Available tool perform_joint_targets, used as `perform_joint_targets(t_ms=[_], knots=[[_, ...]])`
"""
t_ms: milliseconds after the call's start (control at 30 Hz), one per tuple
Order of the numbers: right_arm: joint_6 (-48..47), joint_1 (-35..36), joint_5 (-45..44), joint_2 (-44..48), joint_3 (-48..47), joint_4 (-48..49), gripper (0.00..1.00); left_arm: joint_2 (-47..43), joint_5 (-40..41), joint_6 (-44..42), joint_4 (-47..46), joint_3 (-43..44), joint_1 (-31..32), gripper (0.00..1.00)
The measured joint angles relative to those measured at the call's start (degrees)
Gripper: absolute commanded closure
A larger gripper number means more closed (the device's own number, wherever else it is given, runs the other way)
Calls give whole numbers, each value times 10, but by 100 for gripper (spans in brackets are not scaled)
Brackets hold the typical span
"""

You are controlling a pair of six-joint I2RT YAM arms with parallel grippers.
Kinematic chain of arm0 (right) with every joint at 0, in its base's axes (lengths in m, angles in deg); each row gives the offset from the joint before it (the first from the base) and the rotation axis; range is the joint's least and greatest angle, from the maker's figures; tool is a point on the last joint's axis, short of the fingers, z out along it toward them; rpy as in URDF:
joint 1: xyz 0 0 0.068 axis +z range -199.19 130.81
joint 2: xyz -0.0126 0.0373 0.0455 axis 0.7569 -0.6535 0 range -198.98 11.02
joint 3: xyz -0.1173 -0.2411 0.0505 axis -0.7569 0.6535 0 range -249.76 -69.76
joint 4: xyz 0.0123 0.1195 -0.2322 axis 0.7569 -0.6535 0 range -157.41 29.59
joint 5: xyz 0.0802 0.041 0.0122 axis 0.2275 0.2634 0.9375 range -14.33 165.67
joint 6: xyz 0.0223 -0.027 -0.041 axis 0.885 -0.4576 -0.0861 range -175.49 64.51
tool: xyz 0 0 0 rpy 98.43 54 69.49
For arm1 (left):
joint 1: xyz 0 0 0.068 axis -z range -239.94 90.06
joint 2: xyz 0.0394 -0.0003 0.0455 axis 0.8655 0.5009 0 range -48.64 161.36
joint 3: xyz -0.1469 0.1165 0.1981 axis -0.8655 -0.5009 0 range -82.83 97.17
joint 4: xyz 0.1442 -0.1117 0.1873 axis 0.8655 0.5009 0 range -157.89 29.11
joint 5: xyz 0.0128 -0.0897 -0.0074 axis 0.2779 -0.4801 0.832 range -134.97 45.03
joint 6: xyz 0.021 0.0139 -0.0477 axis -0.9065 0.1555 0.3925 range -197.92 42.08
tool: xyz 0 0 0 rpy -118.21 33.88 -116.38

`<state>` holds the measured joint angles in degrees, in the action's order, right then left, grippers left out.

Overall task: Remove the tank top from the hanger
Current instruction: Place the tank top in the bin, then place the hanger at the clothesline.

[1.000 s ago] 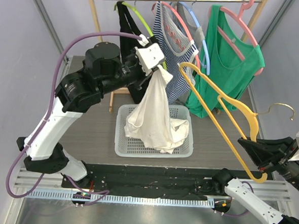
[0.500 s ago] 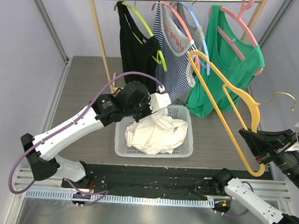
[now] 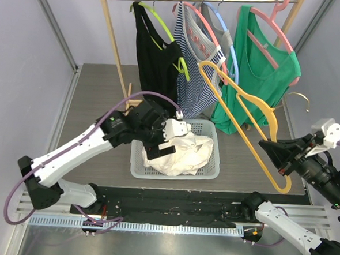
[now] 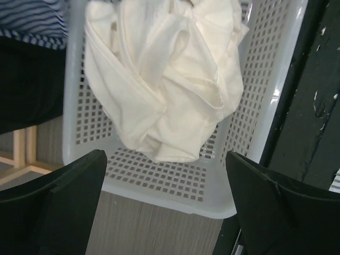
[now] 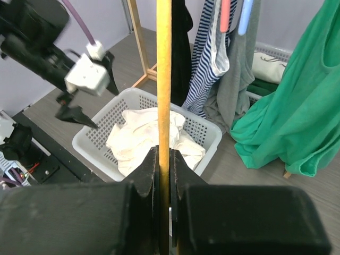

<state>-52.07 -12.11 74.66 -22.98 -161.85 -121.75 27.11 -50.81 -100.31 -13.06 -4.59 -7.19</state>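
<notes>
The white tank top [image 3: 183,154] lies crumpled in the white perforated basket [image 3: 136,170], free of any hanger. My left gripper [image 3: 164,145] hovers just above it at the basket's left end, open. In the left wrist view both black fingers [image 4: 64,202] stand wide apart around the tank top [image 4: 164,90] and the basket rim [image 4: 159,187], touching nothing. My right gripper [image 3: 274,151] is shut on the bare yellow hanger [image 3: 240,106], holding it up at the right. The right wrist view shows the hanger bar [image 5: 163,79] pinched between the jaws of that gripper [image 5: 164,155].
At the back stands a wooden rack [image 3: 114,37] with a black top [image 3: 154,57], a striped top [image 3: 194,68], a grey one behind it and a green top [image 3: 266,70], each on its hanger. A second basket [image 5: 272,57] sits behind the rack.
The left arm lowered the white tank top into the basket and opened, letting it go. The right arm swung the yellow hanger a little to the left.
</notes>
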Motion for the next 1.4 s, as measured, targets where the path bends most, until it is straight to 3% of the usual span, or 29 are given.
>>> perform_joint_targets(t_ms=[233,567,833,1133,1200,1400], knots=[[-4,0,46,-59,5,1,99,-99,-34,-15,17,139,0,0],[-54,0,273,-172,17,-9,99,-150,-109,-23,52,356,-45,0],[-94,1,387,-204,27,-2,99,-158,-214,-34,109,290,-56,0],[-121,3,413,-193,34,3,99,-97,-284,-49,173,277,-56,1],[-124,5,412,-188,37,4,99,-92,-296,-49,183,283,-56,3],[-131,12,405,-180,40,4,99,-86,-328,-46,194,310,-57,35]])
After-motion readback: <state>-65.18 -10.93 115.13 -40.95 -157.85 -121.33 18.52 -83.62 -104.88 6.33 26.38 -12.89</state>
